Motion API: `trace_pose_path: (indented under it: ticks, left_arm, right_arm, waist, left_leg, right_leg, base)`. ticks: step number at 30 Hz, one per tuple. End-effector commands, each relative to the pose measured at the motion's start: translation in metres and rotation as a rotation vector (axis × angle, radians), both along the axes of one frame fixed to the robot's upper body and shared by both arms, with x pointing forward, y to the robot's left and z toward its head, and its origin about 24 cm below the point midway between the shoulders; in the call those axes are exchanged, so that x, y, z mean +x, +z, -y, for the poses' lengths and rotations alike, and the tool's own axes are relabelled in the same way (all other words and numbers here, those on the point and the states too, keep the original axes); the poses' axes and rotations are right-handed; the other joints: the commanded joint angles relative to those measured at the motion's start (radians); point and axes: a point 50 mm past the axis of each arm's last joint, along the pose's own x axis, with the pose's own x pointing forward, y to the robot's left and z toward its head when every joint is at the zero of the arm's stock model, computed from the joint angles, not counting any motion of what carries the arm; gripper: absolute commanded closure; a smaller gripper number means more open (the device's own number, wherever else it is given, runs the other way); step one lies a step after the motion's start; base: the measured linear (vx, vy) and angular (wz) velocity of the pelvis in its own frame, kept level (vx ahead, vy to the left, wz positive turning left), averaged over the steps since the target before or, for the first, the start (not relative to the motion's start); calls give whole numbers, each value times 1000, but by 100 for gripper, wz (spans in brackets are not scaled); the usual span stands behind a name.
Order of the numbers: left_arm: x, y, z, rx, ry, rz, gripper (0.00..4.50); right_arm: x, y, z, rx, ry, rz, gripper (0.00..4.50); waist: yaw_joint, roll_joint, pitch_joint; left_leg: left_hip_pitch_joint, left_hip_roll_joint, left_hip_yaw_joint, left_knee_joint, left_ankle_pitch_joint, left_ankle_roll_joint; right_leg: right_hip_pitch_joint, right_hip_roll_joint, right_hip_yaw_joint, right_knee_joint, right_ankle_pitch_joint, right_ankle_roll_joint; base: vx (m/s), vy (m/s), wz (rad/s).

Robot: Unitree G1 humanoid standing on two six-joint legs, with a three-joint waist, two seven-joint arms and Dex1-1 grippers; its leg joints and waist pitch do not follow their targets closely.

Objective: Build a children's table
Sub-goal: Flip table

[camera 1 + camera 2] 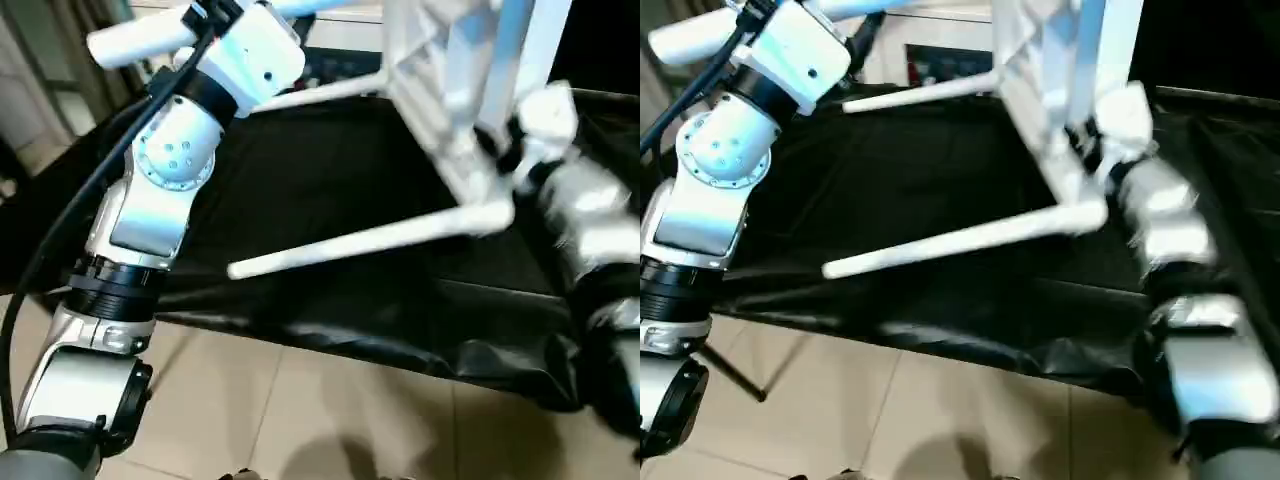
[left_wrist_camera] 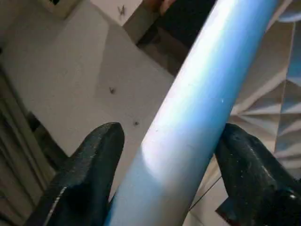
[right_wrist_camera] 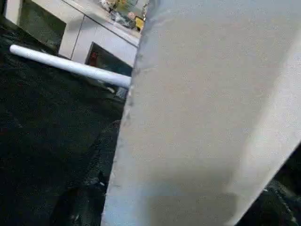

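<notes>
Black cloth (image 1: 320, 190) covers the work surface, pale floor tiles (image 1: 300, 400) at its near edge. White tabletop (image 1: 450, 80) is tipped up on edge above the cloth, ribbed underside facing the left arm. Two legs are seated in its sockets and stick out sideways: near leg (image 1: 370, 240) runs from the tabletop's lower corner out over the cloth, free end close to the cloth's near edge; far leg (image 1: 320, 92) runs from the tabletop toward the left arm's wrist, behind it.

Left gripper (image 2: 164, 155) is raised off to the side of the tabletop, closing on a third leg (image 2: 197, 108). Left wrist view: black fingers (image 2: 94, 165) sit on either side of the round shaft. From the head camera that leg (image 1: 140, 40) pokes out past the left wrist, away from the tabletop.

Right gripper (image 1: 1090, 140) is at the tabletop's lower edge, just above the near leg's socket. Right wrist view has a white tabletop face (image 3: 211, 108) right against the camera, far leg (image 3: 70, 67) beyond it over the cloth. The right gripper is closed, apparently on the tabletop's edge.
</notes>
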Motion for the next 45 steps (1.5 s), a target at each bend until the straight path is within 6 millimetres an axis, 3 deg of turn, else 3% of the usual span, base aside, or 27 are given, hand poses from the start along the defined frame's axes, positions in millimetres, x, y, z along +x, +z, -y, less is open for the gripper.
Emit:
trace_pose_path:
  ticks: [1,3,8,14,18,23,24,26,29,30,31,35,39,41,42,43,45]
  left_arm:
    - [11,-17,-10,0,56,-115,147]
    - [14,-21,-15,-8,83,-167,157]
    - [17,-27,-19,-15,115,-223,195]
    - [20,-31,-20,-80,125,-294,247]
    - [19,-31,-16,-139,91,-321,269]
    - [16,-32,-3,-220,38,-370,282]
    - [16,-32,-3,-223,38,-371,284]
    - [16,-33,-3,-236,38,-379,287]
    - [15,-33,-4,-251,48,-376,288]
    - [15,-33,-4,-253,50,-375,288]
    - [15,-33,-5,-258,56,-375,288]
    - [15,-35,-10,-262,83,-391,289]
    - [15,-37,-11,-266,90,-399,289]
    - [17,-45,-17,-269,120,-421,289]
    - [17,-46,-19,-270,127,-427,289]
    - [17,-46,-19,-270,127,-427,289]
    - [18,-50,-24,-263,147,-436,289]
  right_arm:
    - [-5,52,0,-239,31,180,248]
    - [-6,71,4,-320,26,205,248]
    - [-8,91,7,-412,23,227,248]
    - [-13,128,8,-566,8,272,248]
    - [-15,144,8,-596,-7,304,248]
    - [-19,173,1,-641,-18,360,248]
    - [-19,174,1,-640,-16,362,248]
    - [-20,177,-1,-630,-5,372,178]
    - [-20,179,-6,-630,17,394,176]
    - [-20,179,-7,-632,15,400,150]
    - [-20,180,-8,-628,19,410,150]
    - [-23,186,-12,-582,37,505,123]
    - [-27,189,-16,-566,55,578,84]
    - [-37,193,-26,-414,169,733,63]
    - [-39,193,-28,-379,197,763,51]
    - [-39,193,-28,-379,197,763,44]
    - [-41,179,-41,-254,333,804,39]
  waist:
    - [0,-25,-83]
    - [1,-25,-83]
    - [8,-23,-80]
    - [4,-26,-75]
    - [2,-30,-75]
    - [-3,-34,-75]
    - [-3,-34,-75]
    - [-4,-36,-73]
    - [-5,-37,-73]
    - [-6,-37,-73]
    - [-8,-41,-72]
    - [-14,-38,-71]
    - [-16,-41,-72]
    - [-16,-36,-74]
    - [-14,-38,-74]
    - [-15,-32,-76]
    - [-14,-34,-76]
  left_leg:
    - [8,2,16,-49,-37,112]
    - [7,2,15,-49,-39,109]
    - [5,3,16,-47,-57,100]
    - [3,5,16,-48,-142,79]
    - [-5,3,14,-47,-123,80]
    - [-10,4,14,-42,-114,101]
    - [-11,3,14,-42,-115,103]
    - [-12,4,13,-42,-114,105]
    - [-14,5,13,-40,-91,112]
    - [-14,5,12,-40,-93,114]
    - [-14,4,13,-40,-98,117]
    - [-15,6,11,-40,-108,112]
    - [-16,4,12,-38,-105,113]
    - [-18,6,10,-37,-93,125]
    - [-16,6,12,-37,-90,131]
    - [-17,6,10,-35,-82,133]
    - [-15,7,11,-35,-76,151]
  right_leg:
    - [78,-7,7,-46,-25,-301]
    - [78,-7,7,-45,-28,-302]
    - [72,-6,7,-46,-46,-292]
    - [66,-8,6,-55,-149,-278]
    - [67,-9,5,-51,-134,-265]
    - [66,-8,3,-47,-104,-280]
    - [67,-7,3,-47,-106,-280]
    - [67,-7,3,-47,-99,-274]
    - [68,-8,2,-42,-69,-278]
    - [67,-8,2,-43,-72,-277]
    - [68,-7,2,-44,-82,-277]
    - [67,-9,0,-43,-93,-272]
    - [68,-8,0,-42,-85,-268]
    - [70,-11,0,-36,-54,-265]
    - [69,-10,0,-38,-43,-263]
    - [70,-9,1,-33,-29,-267]
    - [71,-9,0,-34,-6,-280]
  base:
    - [0,0,0]
    - [0,0,0]
    - [0,0,0]
    - [0,0,0]
    - [0,0,0]
    - [0,0,0]
    - [0,0,0]
    - [0,0,0]
    - [0,0,0]
    - [0,0,0]
    - [0,0,0]
    - [0,0,0]
    - [0,0,0]
    - [0,0,0]
    - [0,0,0]
    - [0,0,0]
    - [0,0,0]
